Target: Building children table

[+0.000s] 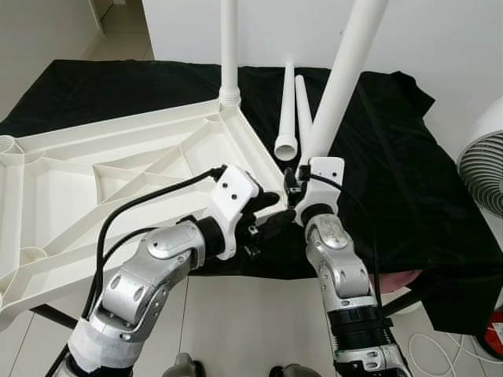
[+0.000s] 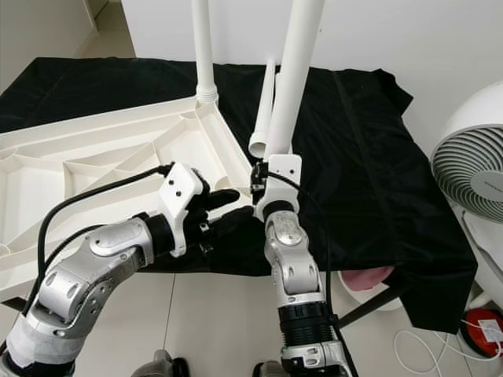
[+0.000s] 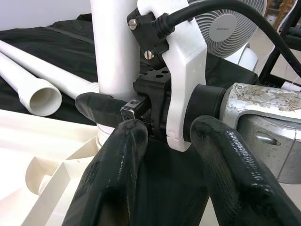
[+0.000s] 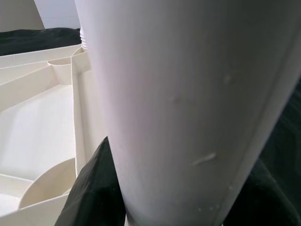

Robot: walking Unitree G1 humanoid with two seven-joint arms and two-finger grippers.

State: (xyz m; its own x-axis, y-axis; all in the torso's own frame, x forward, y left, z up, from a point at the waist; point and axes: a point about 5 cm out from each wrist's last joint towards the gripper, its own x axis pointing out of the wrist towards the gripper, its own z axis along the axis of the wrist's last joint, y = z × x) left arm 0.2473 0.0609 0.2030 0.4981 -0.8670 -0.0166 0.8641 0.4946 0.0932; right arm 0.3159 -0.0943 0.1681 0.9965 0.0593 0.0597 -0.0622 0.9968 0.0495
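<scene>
The white plastic table top lies upside down on a black cloth, ribs facing up. One white leg stands upright in its far corner socket. My right gripper is shut on the base of a second white leg, which leans to the right over the near right corner. In the right wrist view this leg sits against a black finger. My left gripper is open just left of the right wrist, its fingers pointing at the right gripper's mount.
Two loose white legs lie side by side on the black cloth behind the held leg. A white fan stands at the right edge. A red object and a cable lie on the floor at lower right.
</scene>
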